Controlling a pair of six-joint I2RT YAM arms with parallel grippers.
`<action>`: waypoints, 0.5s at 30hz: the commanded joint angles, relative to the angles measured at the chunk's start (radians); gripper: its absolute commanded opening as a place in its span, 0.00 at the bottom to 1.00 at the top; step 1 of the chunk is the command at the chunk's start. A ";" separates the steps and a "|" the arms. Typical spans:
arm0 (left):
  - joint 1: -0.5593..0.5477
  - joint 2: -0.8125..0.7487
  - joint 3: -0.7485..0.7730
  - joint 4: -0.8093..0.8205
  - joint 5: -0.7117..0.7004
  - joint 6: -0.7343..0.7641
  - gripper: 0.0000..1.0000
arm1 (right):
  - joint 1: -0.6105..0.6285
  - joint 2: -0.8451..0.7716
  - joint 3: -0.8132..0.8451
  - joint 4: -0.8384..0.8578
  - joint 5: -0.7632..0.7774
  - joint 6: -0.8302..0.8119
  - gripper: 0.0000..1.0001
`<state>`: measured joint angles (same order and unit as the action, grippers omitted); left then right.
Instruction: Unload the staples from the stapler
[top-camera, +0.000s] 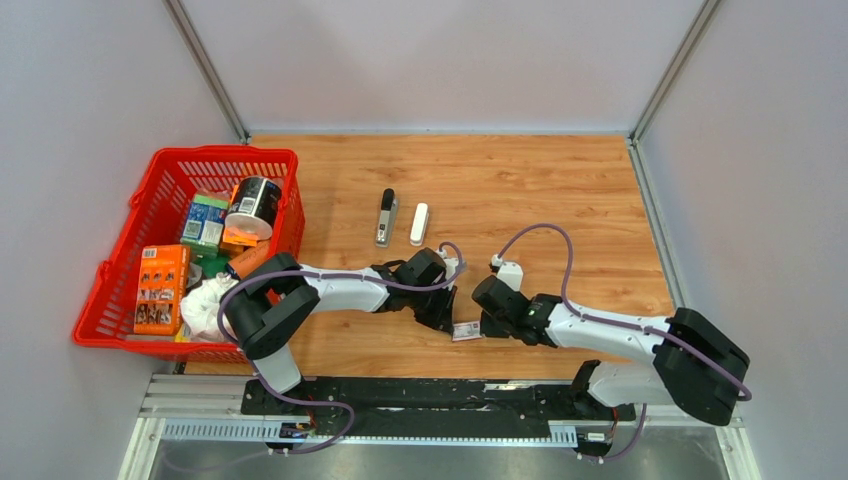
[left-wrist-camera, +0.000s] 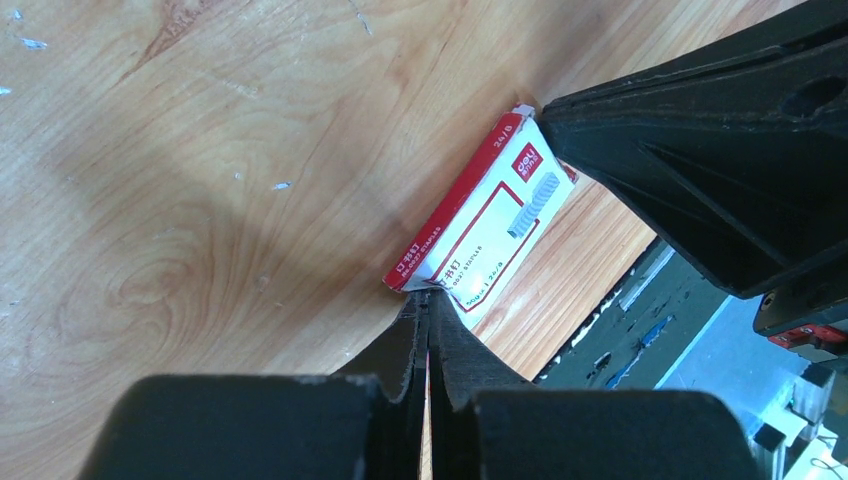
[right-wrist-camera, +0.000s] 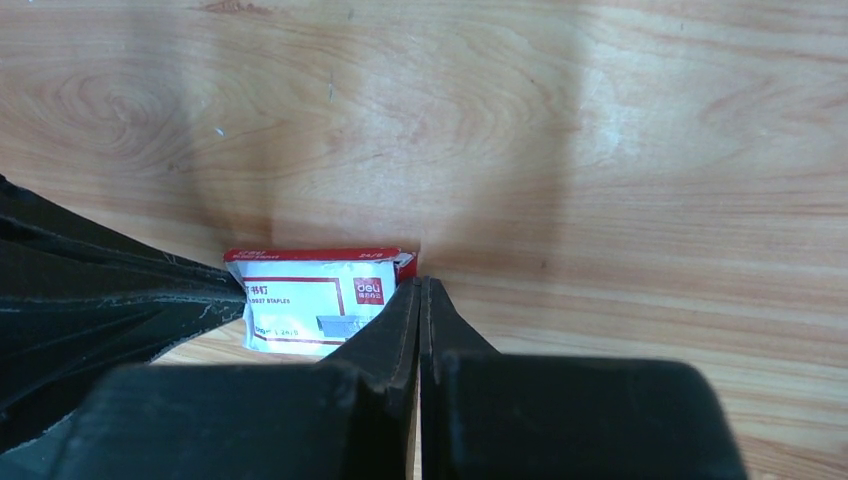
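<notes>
Your left hand has its fingers pressed together, and the tips meet one short end of the small red-and-white box. Your right hand is also pressed together, with its tips against the opposite end of that box. The box lies flat on the counter, squeezed between your two hands. Your wrist views don't show whether either hand has caught a flap of the box or is only pushing on it.

The stapler is not in either hand. From the box, look toward the back wall and a little to your left. The white body lies flat there, well apart from the box and pointing away from you. Just to the left of the white body, parallel to it with a narrow strip of wood between them, lies the grey bar with its black tip at the far end.

Far to the left of the box, the red basket stands at the counter's edge, filled with cartons and a can.
</notes>
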<state>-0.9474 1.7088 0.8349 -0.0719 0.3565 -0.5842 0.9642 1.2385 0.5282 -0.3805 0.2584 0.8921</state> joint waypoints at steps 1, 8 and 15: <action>-0.008 -0.026 -0.003 0.026 -0.060 0.047 0.00 | 0.002 -0.046 0.013 -0.032 -0.032 0.005 0.00; -0.008 -0.057 -0.014 0.024 -0.073 0.057 0.00 | -0.021 -0.100 0.050 -0.192 0.111 -0.008 0.02; -0.008 -0.093 -0.005 0.017 -0.079 0.072 0.00 | -0.030 -0.175 0.070 -0.251 0.169 -0.033 0.18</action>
<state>-0.9512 1.6730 0.8249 -0.0666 0.2924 -0.5468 0.9390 1.1107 0.5507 -0.5838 0.3550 0.8822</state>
